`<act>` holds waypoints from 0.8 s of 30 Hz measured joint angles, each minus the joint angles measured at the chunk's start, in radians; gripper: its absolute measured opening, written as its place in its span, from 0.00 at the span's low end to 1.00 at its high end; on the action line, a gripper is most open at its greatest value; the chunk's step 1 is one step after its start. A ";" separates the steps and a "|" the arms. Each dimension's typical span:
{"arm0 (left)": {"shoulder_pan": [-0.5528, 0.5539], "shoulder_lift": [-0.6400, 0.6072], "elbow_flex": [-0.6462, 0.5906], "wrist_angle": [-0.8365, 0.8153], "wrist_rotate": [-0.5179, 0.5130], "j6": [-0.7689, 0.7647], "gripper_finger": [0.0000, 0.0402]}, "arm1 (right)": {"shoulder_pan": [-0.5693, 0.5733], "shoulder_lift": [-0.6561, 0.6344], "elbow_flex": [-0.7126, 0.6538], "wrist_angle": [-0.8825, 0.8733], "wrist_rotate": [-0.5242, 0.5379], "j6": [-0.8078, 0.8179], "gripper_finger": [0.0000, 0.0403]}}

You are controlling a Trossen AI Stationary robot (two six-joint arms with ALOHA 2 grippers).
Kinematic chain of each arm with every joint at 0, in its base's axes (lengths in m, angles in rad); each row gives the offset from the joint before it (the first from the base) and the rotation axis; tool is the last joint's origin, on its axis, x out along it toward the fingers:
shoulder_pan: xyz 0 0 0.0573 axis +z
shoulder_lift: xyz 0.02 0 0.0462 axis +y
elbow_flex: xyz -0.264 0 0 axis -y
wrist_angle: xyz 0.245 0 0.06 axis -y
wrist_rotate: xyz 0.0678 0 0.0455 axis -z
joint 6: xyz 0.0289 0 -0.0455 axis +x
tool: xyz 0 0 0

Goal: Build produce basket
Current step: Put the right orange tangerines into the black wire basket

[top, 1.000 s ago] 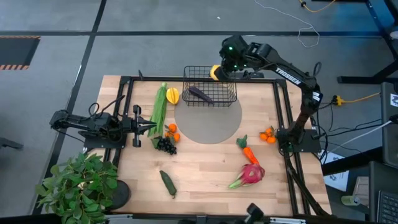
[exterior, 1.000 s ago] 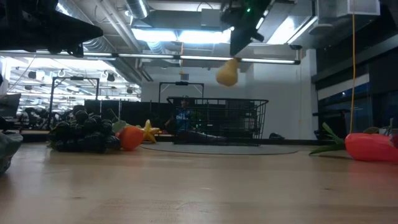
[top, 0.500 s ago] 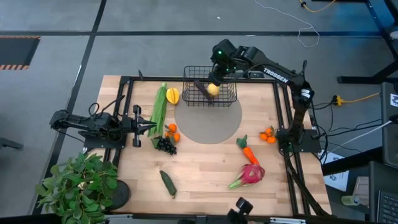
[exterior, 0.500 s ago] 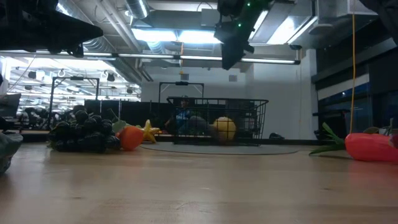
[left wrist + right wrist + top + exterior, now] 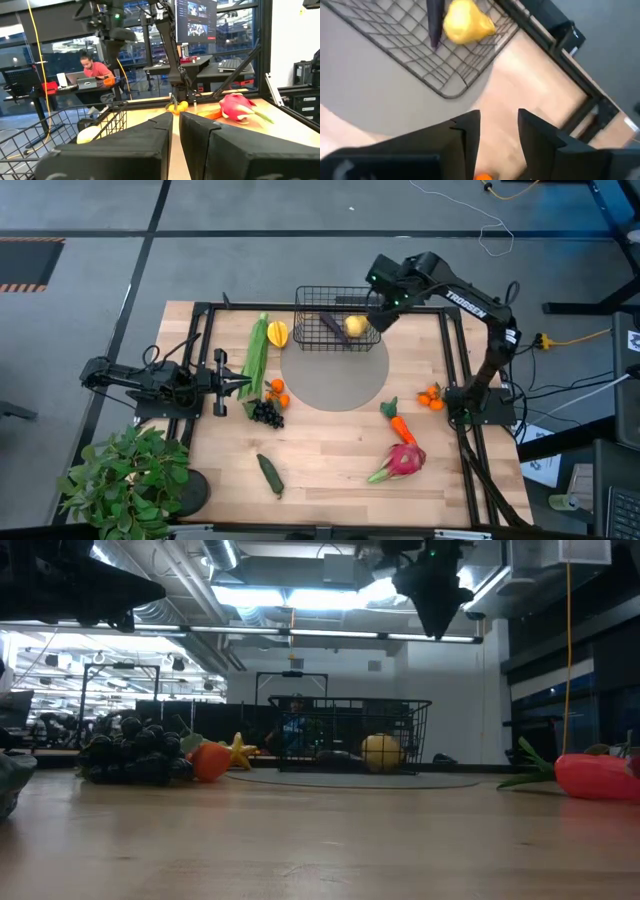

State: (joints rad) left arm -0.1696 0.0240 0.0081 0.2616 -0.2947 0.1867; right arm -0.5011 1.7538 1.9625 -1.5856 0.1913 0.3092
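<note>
Having dropped the yellow pear point(image 5: 354, 326) into the basket point(image 5: 310, 292) beside the eggplant point(image 5: 332, 322), the right end effector point(image 5: 383, 313) retreats, fingers apart (nothing held); the left end effector point(image 5: 243, 383) waits closed; much produce remains on the desk point(image 5: 330, 460).

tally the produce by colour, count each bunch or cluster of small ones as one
yellow: 2, starfruit, pear-shaped fruit
green: 2, corn, cucumber
purple or dark: 2, eggplant, grapes
orange: 3, carrot, oranges by the grapes, oranges by the carrot
pink: 1, dragon fruit
total: 10
</note>
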 joint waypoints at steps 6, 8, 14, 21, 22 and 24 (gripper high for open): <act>0.000 0.000 0.000 0.000 0.000 0.002 0.06 | 0.059 -0.044 -0.064 0.023 -0.003 -0.082 0.30; 0.000 0.000 0.000 0.000 -0.002 0.002 0.06 | 0.080 -0.044 -0.093 0.027 0.012 -0.088 0.30; 0.000 0.000 0.000 0.000 -0.003 -0.052 0.06 | 0.111 -0.045 -0.218 0.137 0.073 -0.214 0.30; 0.000 0.000 0.000 0.000 -0.034 -0.067 0.06 | 0.111 -0.045 -0.383 0.217 0.035 -0.341 0.30; 0.000 0.000 0.000 0.003 -0.060 -0.050 0.06 | 0.111 -0.045 -0.401 0.218 0.007 -0.341 0.30; 0.000 0.000 0.000 0.042 -0.122 -0.052 0.06 | 0.111 -0.045 -0.429 0.217 -0.060 -0.333 0.30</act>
State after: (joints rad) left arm -0.1696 0.0241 0.0082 0.3038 -0.4166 0.1348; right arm -0.3901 1.7092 1.5332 -1.3682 0.1316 -0.0236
